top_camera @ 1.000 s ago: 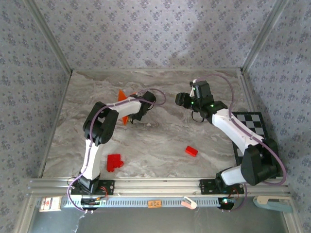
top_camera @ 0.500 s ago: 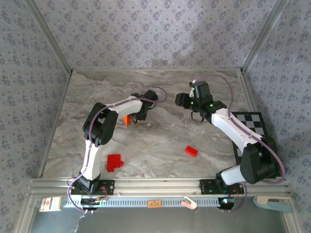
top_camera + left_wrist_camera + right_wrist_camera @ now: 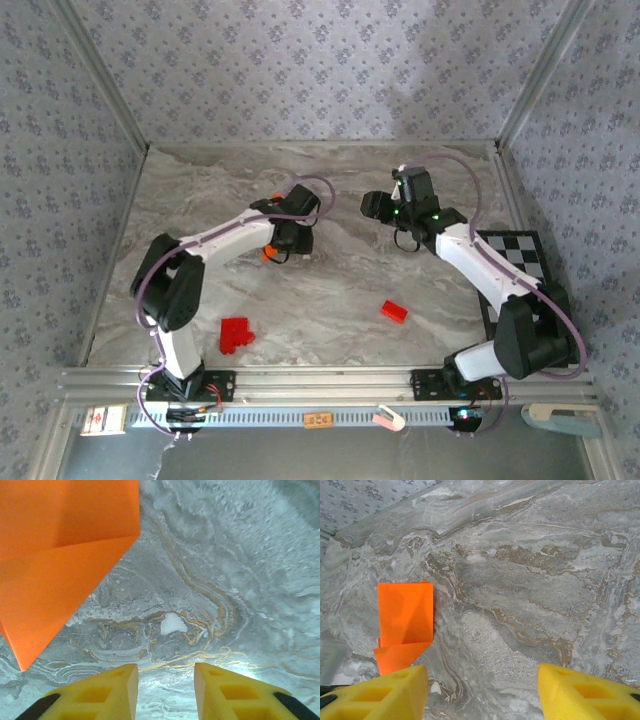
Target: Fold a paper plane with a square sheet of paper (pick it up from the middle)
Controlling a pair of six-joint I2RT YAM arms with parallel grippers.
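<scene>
Red blocks (image 3: 235,333) sat on the table (image 3: 330,290) close to the arm bases. Farther out the L fingers (image 3: 122,692) were apart w/ nothing in them, just beside the folded orange paper (image 3: 55,555) on the table. R fingers (image 3: 415,690), farther still, were wide apart, empty.

The left arm (image 3: 220,240) and right arm (image 3: 480,262) share white links between bulky black joints, a purple cable (image 3: 325,190) looped along each, yellow fingers (image 3: 95,692) with moulded hollows and black strips, and seemingly green lights (image 3: 398,212) near the right wrist.
</scene>
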